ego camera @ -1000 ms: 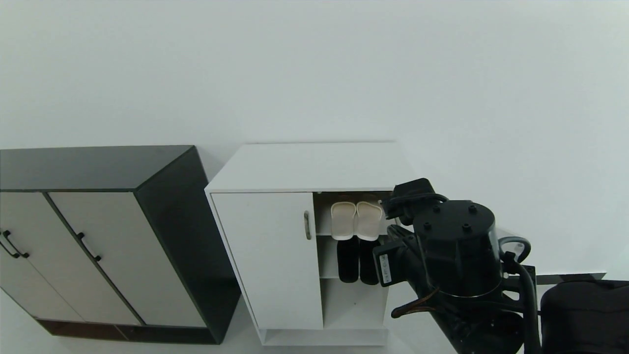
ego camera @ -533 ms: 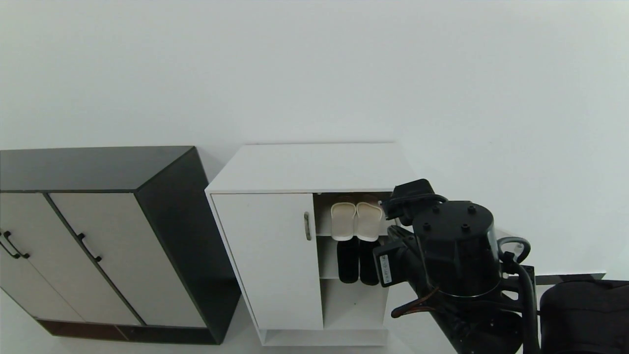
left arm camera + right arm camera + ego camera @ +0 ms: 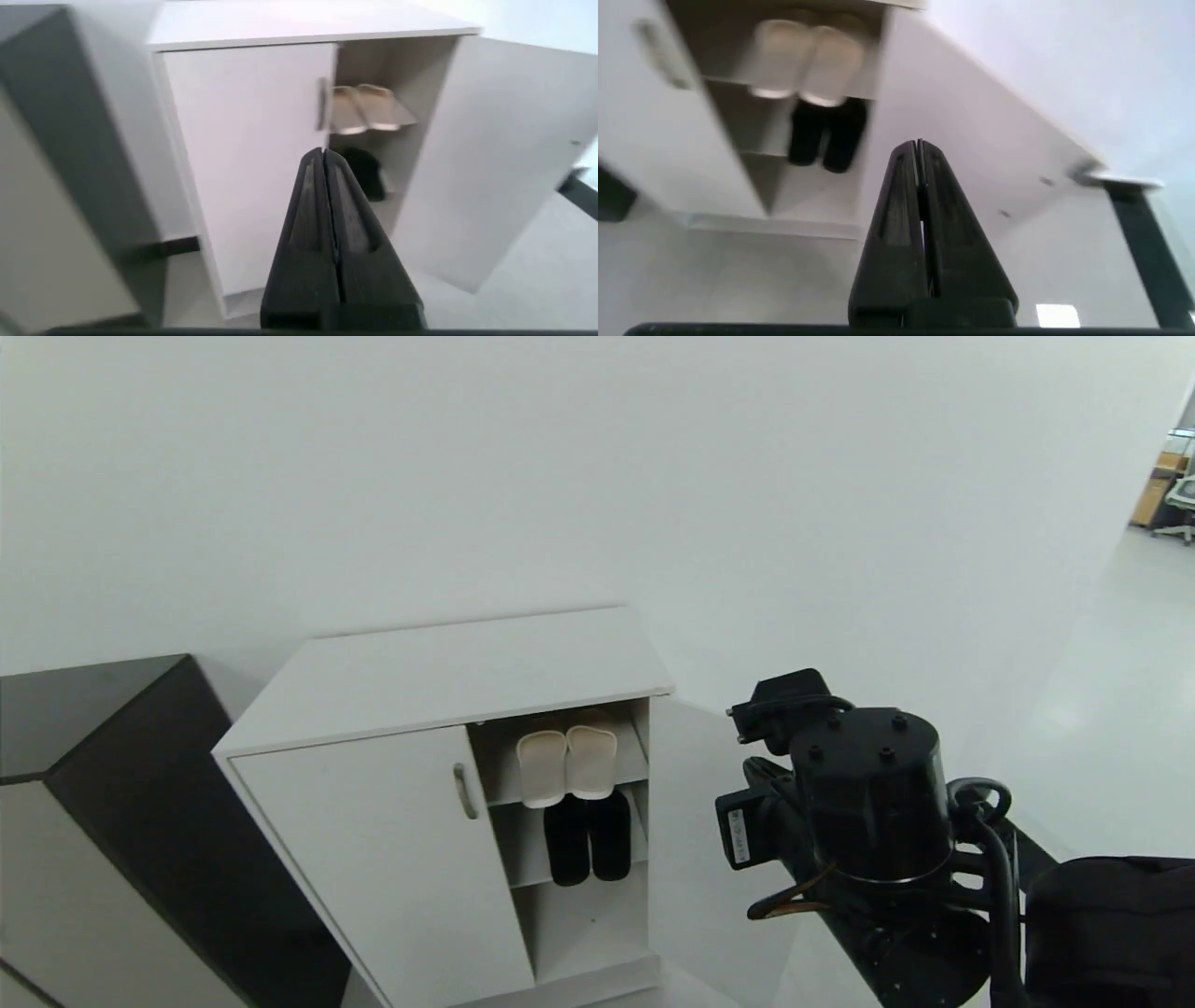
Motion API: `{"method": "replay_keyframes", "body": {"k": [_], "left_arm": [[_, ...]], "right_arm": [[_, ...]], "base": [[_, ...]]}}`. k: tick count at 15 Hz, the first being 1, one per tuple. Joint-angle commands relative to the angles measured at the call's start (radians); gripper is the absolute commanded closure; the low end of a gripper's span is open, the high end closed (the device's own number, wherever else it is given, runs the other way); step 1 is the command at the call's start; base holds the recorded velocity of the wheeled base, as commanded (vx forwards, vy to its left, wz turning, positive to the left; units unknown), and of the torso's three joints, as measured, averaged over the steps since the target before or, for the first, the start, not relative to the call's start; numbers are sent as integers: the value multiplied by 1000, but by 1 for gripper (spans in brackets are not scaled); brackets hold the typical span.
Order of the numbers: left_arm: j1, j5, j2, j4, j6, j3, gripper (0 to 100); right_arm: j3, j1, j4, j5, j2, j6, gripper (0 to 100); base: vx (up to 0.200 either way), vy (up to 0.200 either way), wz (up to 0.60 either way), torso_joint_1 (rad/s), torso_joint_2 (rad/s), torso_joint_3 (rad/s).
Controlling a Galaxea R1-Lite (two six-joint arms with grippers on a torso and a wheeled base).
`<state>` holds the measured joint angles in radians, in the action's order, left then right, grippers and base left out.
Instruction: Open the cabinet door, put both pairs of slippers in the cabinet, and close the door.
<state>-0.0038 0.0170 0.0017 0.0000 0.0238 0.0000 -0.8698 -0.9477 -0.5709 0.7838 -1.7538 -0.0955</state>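
Note:
The white cabinet (image 3: pixel 448 672) stands against the wall with its right door (image 3: pixel 695 821) swung open and its left door (image 3: pixel 392 868) closed. A white pair of slippers (image 3: pixel 567 763) lies on the upper shelf and a black pair (image 3: pixel 588 847) on the shelf below. My left gripper (image 3: pixel 325 163) is shut and empty, held in front of the closed left door (image 3: pixel 252 149). My right gripper (image 3: pixel 918 154) is also shut and empty, in front of the open door (image 3: pixel 971 140) and below both pairs (image 3: pixel 808 89). In the head view my right arm (image 3: pixel 859 803) stands to the right of the open door.
A dark cabinet (image 3: pixel 121 775) stands close on the white cabinet's left, also seen in the left wrist view (image 3: pixel 65 187). The bare white wall (image 3: pixel 597 476) runs behind both. Open floor (image 3: pixel 1111 719) stretches away to the right.
The whole head picture has shifted: the camera has turned right, so both cabinets sit further left. The slippers and the cabinet doors have not moved.

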Motion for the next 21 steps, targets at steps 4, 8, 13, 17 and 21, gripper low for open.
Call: {"method": "replay_keyframes", "body": {"k": [4,8,13,17,21], "left_arm": [[1,0,0,0,1,0,100],[1,0,0,0,-1,0,100],[1,0,0,0,-1,0,100],[1,0,0,0,-1,0,100],[1,0,0,0,-1,0,100]], "right_arm": [[-49,217,-12,-140,11,27,100],[-124,366,-3,-290,-9,19,100],[-230,448,40,-368,-115,-52,100],[-318,495,48,-440,-200,-113,100],[-397,550,22,-475,-316,-135,100]], "base": [[0,0,0,0,0,0],[-50,0,0,-1,1,-2],[-160,0,0,1,3,0],[0,0,0,0,0,0],[0,0,0,0,0,0]]}}
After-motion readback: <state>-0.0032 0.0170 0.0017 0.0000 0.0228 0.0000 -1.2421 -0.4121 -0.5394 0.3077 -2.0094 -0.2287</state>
